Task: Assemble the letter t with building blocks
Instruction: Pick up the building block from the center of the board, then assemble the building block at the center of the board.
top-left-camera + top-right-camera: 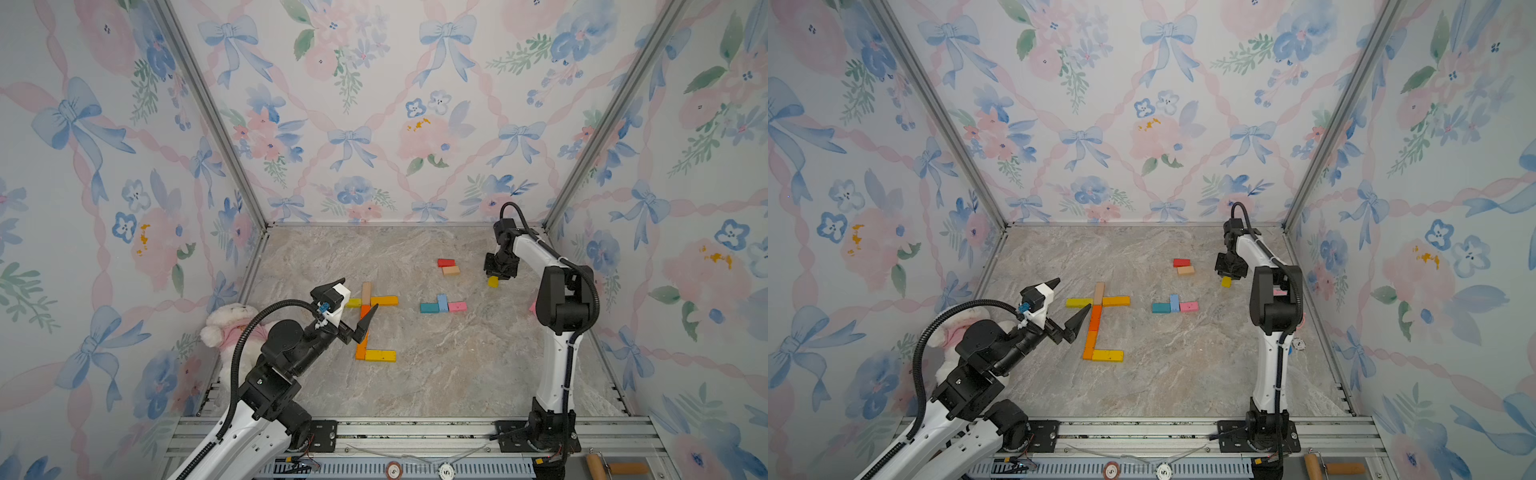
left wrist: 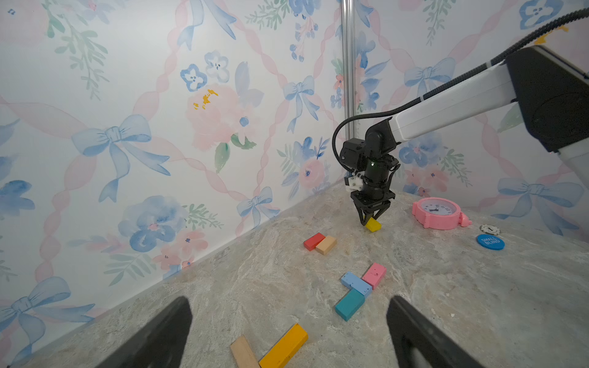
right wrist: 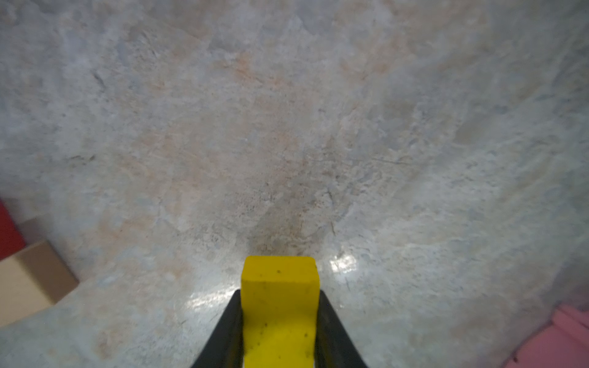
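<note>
A t-like figure of building blocks lies left of centre: an orange stem (image 1: 363,332), a tan block (image 1: 366,293) at its far end, yellow (image 1: 353,302) and amber (image 1: 384,300) arms, and a yellow foot (image 1: 380,355). Teal (image 1: 429,307), blue (image 1: 442,302) and pink (image 1: 457,306) blocks lie together at centre. Red (image 1: 446,262) and peach (image 1: 451,270) blocks lie farther back. My left gripper (image 1: 358,296) hangs open and empty above the figure's crossbar. At the back right, my right gripper (image 3: 279,306) is shut on a short yellow block (image 3: 279,277), which is tilted just above the table.
A pink alarm clock (image 2: 438,212), a blue chip (image 2: 490,241) and a white chip (image 2: 490,229) sit by the right wall near my right arm. A white plush toy (image 1: 230,328) lies against the left wall behind my left arm. Floral walls close in three sides.
</note>
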